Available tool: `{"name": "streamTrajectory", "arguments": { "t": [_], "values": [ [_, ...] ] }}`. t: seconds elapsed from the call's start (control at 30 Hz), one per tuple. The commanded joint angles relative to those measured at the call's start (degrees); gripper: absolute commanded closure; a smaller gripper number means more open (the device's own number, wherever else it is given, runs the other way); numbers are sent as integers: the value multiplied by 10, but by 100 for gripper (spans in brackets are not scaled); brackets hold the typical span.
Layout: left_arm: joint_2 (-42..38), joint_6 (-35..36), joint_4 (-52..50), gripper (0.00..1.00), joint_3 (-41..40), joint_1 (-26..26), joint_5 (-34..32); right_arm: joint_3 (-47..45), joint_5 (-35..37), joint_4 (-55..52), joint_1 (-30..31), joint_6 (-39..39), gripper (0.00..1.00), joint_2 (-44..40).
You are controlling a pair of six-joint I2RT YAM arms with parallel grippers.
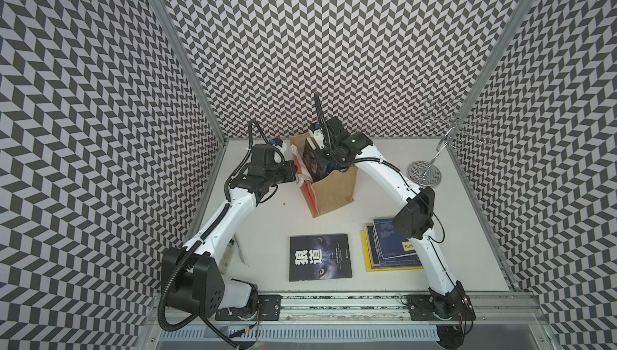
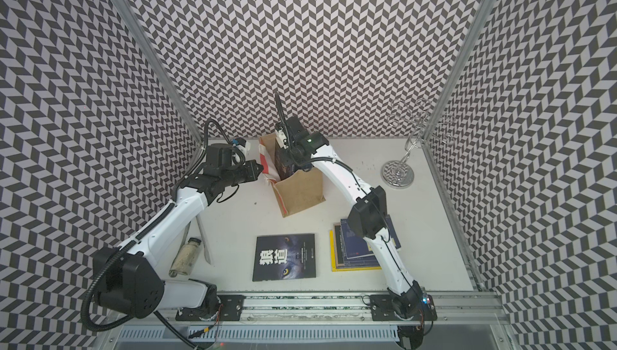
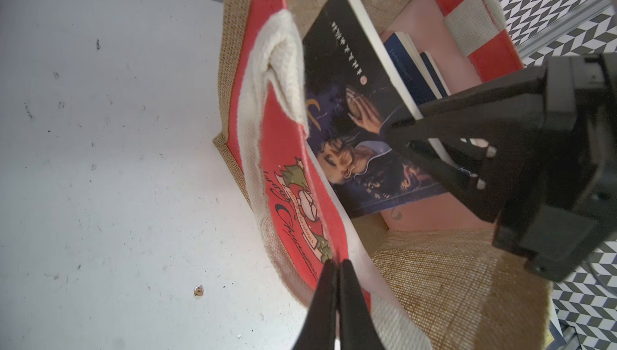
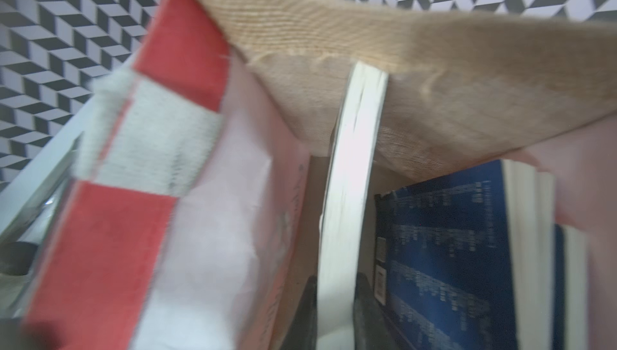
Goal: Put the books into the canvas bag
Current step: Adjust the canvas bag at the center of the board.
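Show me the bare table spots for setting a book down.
Free: between the canvas bag and the wolf-eye book, and between the bag and the chrome stand. Crowded: the book stack under the right arm, and the bag's mouth.

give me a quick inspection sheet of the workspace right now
surface: white tabletop, scuffed and speckled
job's things: tan jute bag with red faces upright; dark illustrated paperback standing in it beside blue books; black wolf-eye book and stack of navy and yellow books on the table
clutter: chrome wire stand; glass jar
grippers: left gripper shut on bag's red edge; right gripper around the paperback
cables: black hoses along both arms
surroundings: chevron-patterned walls
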Motion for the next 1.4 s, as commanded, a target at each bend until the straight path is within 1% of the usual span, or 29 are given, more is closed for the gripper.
{"name": "streamTrajectory", "arguments": {
  "t": [0.0,0.07,0.1,0.17,0.27,0.37,0.4,0.6,0.8,1.0,1.23,1.37],
  "values": [
    [-13,-1,13,92,-4,8,6,10,-44,56,26,-2,83,-37],
    [-13,-1,13,91,-5,11,8,9,-47,54,37,0,81,-37],
    [-13,-3,12,90,-4,12,8,11,-51,53,42,-1,78,-37],
    [-13,-4,12,89,-5,16,9,12,-61,51,50,2,64,-40],
    [-14,-4,12,86,-5,20,8,11,-72,51,55,3,46,-46],
    [-16,-4,9,83,-5,24,4,11,-58,51,50,5,36,-57],
    [-17,-4,9,83,-4,26,2,10,-56,51,47,7,35,-60],
    [-20,-4,6,77,0,30,1,2,-48,57,13,17,29,-89],
    [-23,-4,6,74,2,32,6,-15,13,61,-25,17,26,-88],
    [-26,-4,8,71,4,35,12,10,86,33,-28,-3,26,-47],
    [-26,-4,19,70,5,37,38,-13,65,49,-27,-3,26,-68],
    [-27,-5,20,67,5,38,42,-26,50,57,-19,-13,26,-82]
  ]
}}
